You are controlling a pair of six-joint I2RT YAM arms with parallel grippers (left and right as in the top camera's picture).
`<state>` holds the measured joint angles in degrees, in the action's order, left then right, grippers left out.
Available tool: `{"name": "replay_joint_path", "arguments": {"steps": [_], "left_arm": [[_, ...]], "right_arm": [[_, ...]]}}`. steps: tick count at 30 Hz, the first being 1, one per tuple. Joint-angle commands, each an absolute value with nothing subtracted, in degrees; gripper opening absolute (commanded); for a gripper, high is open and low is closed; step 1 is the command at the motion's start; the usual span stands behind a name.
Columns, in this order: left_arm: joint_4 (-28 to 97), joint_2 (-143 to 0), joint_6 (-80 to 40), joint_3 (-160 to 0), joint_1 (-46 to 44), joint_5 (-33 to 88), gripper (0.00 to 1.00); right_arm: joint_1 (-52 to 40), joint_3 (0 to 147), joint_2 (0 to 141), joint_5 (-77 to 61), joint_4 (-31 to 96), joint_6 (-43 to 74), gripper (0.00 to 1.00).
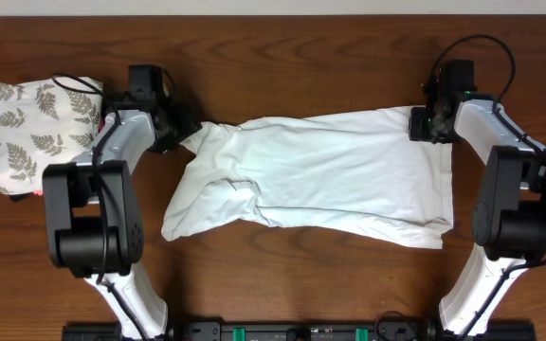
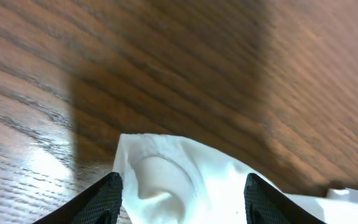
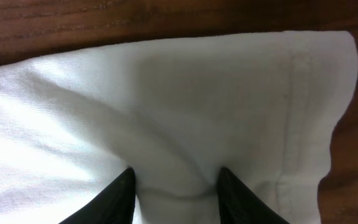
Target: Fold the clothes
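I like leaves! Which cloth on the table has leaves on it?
The folded cloth at the table's far left edge, beside the left arm, has grey fern leaves. The big T-shirt stretched between the two grippers is plain white.

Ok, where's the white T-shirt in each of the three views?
Overhead: T-shirt spread across the table's middle, between both arms.
Left wrist: one bunched corner at bottom centre, between the left fingers.
Right wrist: fills most of the frame, hemmed edge at right, cloth under the parted right fingers.
Shared landmark: dark wood table.
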<state>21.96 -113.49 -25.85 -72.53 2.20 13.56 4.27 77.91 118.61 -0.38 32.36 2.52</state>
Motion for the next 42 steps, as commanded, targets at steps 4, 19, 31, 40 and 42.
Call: {"name": "replay_joint_path", "arguments": {"steps": [4, 19, 31, 40, 42], "left_arm": [[18.1, -116.8, -28.0, -72.3, 2.3, 16.5, 0.27], [-14.0, -114.1, -22.2, -72.4, 2.1, 30.2, 0.06], [0.0, -110.2, -7.1, -72.3, 2.0, 15.6, 0.06], [-1.0, -106.9, -7.0, -72.3, 1.9, 25.4, 0.06], [0.7, -104.5, -5.4, -72.3, 1.9, 26.6, 0.06]], "right_arm": [[5.6, 74.9, 122.5, 1.1, 35.0, 3.8, 0.41], [5.6, 74.9, 122.5, 1.1, 36.2, 3.7, 0.41], [5.6, 74.9, 122.5, 1.1, 36.0, 3.7, 0.41], [5.6, 74.9, 122.5, 1.1, 36.3, 3.8, 0.41], [5.6, 74.9, 122.5, 1.1, 36.3, 3.8, 0.41]]}}
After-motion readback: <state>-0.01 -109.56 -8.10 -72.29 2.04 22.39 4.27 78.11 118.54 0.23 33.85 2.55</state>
